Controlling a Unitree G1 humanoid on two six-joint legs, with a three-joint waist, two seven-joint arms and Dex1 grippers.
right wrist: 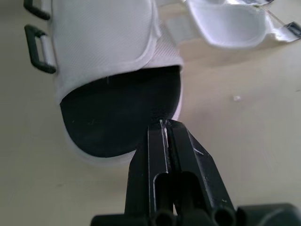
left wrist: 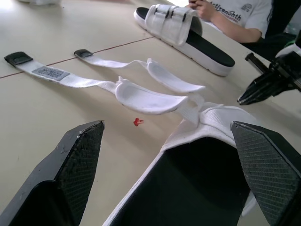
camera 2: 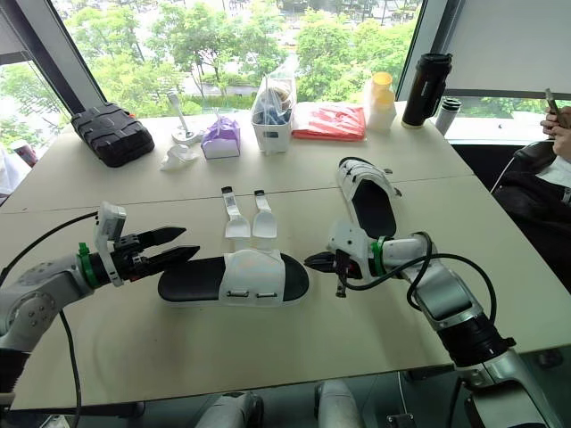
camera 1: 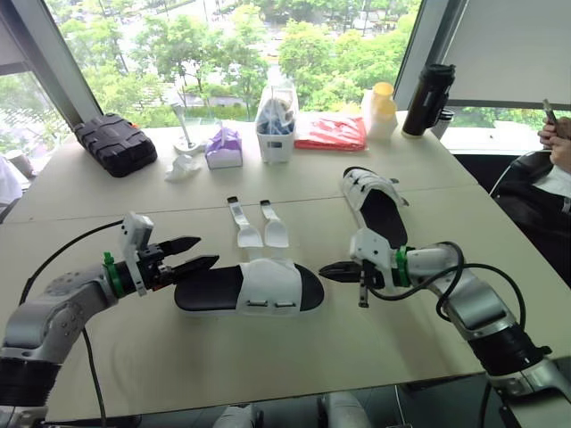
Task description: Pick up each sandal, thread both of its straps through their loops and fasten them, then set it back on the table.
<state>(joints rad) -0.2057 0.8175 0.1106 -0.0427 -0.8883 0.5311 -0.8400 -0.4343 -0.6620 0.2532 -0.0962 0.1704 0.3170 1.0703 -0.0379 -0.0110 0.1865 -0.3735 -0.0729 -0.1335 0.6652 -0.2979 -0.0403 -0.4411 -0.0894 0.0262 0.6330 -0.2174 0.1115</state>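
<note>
Left eye view: near sandal point(camera 1: 250, 287) lies crosswise between the arms, left gripper point(camera 1: 207, 251) with jaws apart at one end, right gripper point(camera 1: 326, 271) with jaws together at the other.

Both arms are silver-grey shells with black ribbed sections lower down: the left arm point(camera 1: 49, 312) and the right arm point(camera 1: 482, 308). Each wrist wears a green ring, the left band point(camera 1: 111, 275) and the right band point(camera 1: 401, 263). A white block point(camera 1: 136, 234) sits on the left wrist and a white casing point(camera 1: 368, 245) on the right. A thin black cable point(camera 1: 62, 248) runs by the left arm, and thicker black loops point(camera 1: 459, 272) by the right. The left gripper point(camera 1: 207, 250) has black tapered fingers point(left wrist: 77, 165) with cross-hatched pads; the right gripper point(camera 1: 323, 270) is black and smooth
</note>
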